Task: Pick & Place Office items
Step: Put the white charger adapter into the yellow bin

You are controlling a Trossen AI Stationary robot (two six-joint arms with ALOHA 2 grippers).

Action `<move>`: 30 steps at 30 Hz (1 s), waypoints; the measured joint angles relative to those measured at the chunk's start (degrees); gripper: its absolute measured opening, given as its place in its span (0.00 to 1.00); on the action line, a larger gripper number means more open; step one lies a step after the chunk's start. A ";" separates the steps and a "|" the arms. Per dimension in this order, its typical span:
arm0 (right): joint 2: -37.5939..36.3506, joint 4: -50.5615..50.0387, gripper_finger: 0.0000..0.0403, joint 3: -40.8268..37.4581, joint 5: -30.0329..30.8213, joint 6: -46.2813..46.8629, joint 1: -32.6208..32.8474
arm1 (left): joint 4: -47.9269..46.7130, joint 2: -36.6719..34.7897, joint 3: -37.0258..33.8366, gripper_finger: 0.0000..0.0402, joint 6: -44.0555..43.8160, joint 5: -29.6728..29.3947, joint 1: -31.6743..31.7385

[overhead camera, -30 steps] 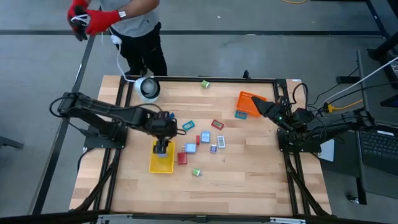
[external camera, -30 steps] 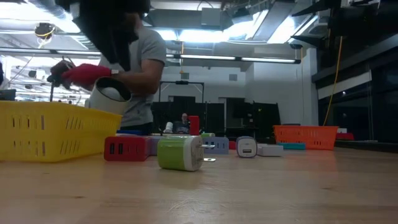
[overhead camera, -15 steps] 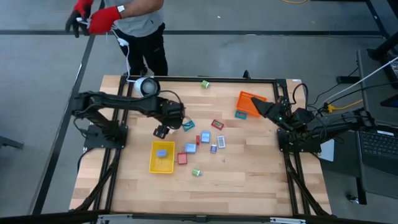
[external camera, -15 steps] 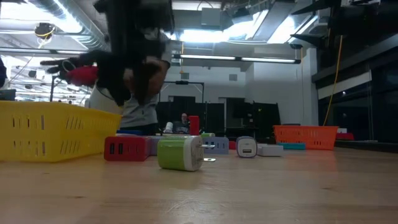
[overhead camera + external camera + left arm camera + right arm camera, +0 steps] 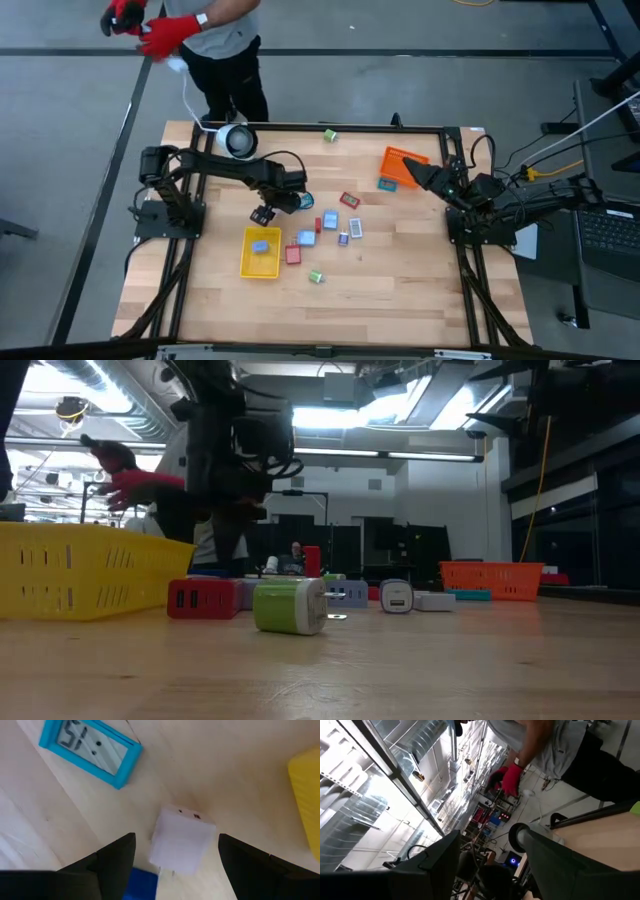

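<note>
The left arm reaches from its base at nine o'clock on the worktop (image 5: 400,300) toward the centre, elbow raised, wrist bent down. Its tool, the left tool (image 5: 268,208), hangs above the wood at about ten o'clock from the cluster of office items (image 5: 330,222). In the left wrist view the two dark fingers (image 5: 117,857) stand fairly wide apart and empty, with a pale lilac block (image 5: 181,841) on the wood between and beyond them, not touched. A light blue framed display piece (image 5: 90,751) lies farther out, and a blue piece (image 5: 141,882) shows just beside the near finger.

The right arm waits folded at three o'clock, its right tool (image 5: 412,172) lifted over the orange tray (image 5: 399,158). The right wrist view looks out into the room, where its fingers (image 5: 437,857) stand apart with nothing between them.

The yellow tray (image 5: 250,266) sits at seven o'clock from the cluster and holds one greyish-blue piece (image 5: 261,244). A red piece (image 5: 292,255) lies just beside that tray, and a green piece (image 5: 315,277) lies at six o'clock of the cluster. Another green piece (image 5: 329,135) sits near the twelve o'clock edge. A teal piece (image 5: 386,183) lies beside the orange tray.

A white round device (image 5: 238,141) rests at eleven o'clock. Behind it stands a person (image 5: 225,40) wearing red gloves (image 5: 165,30).
</note>
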 joint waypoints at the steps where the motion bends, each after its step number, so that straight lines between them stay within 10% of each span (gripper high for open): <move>1: -0.01 -0.02 0.56 0.00 -0.32 -0.14 0.00 | 0.61 0.06 -0.62 0.69 0.01 0.04 0.01; 13: 0.00 -0.89 0.56 0.00 -0.27 -1.29 0.00 | 4.98 -0.20 -9.31 0.66 -5.39 -0.93 -1.78; 18: -0.02 -0.91 0.56 0.00 -0.08 -1.27 0.00 | 3.86 -0.11 -8.78 0.48 -11.14 -1.70 -2.23; 30: 0.00 -0.87 0.56 0.00 0.98 -1.27 0.00 | -4.42 -0.79 -0.24 0.48 -20.36 -1.71 -0.84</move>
